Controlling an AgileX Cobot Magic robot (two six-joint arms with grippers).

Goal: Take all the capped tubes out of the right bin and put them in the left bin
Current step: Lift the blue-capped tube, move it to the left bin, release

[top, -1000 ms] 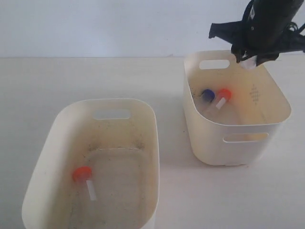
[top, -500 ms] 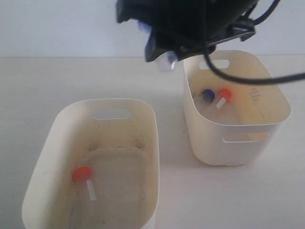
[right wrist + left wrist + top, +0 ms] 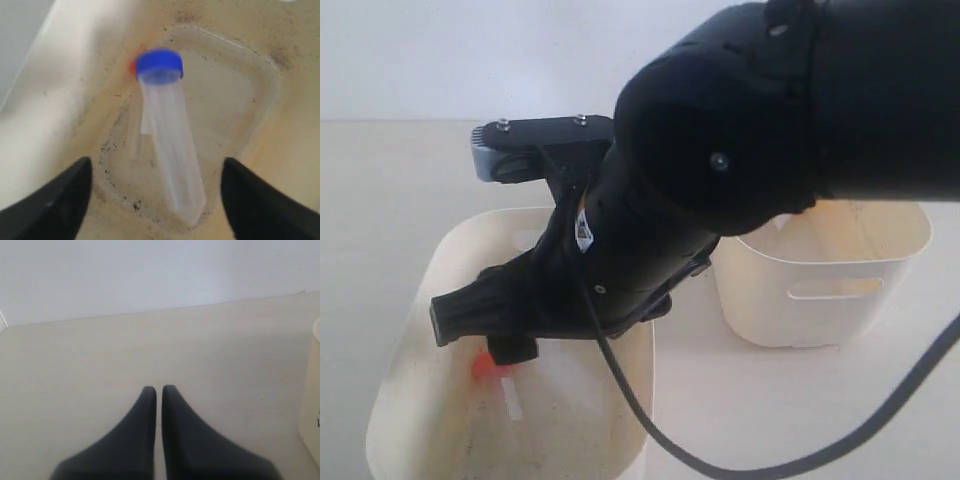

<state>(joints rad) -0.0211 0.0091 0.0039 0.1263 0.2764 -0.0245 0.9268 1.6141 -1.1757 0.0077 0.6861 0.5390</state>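
The right arm, large and black in the exterior view, reaches across the middle and down into the left bin (image 3: 405,310), the cream tub speckled with dark grime. Its bulk hides some of the upper part of that tub and the inside of the right bin (image 3: 820,290), which stands well apart on the table.

In the right wrist view, the right gripper (image 3: 156,167) has its jaws spread wide, touching nothing. Between them, free of both, is a blue-capped tube (image 3: 170,150) over the grimy floor of the left bin, cap pointing away from the camera. It is blurred, so whether it is in mid-air or lying on the base cannot be told. An orange-capped tube (image 3: 490,372) lies on the same floor, its cap just showing behind the blue one.

The left gripper (image 3: 159,390) hangs over bare table with its jaws pressed almost together, holding nothing.

The step in hand looks like the drop-off — one tube delivered into the left bin. The next move likely calls for lifting the right arm straight up, clear of the tub's rim, then going back to the right bin to check for any tubes left there — its contents are hidden at this moment.
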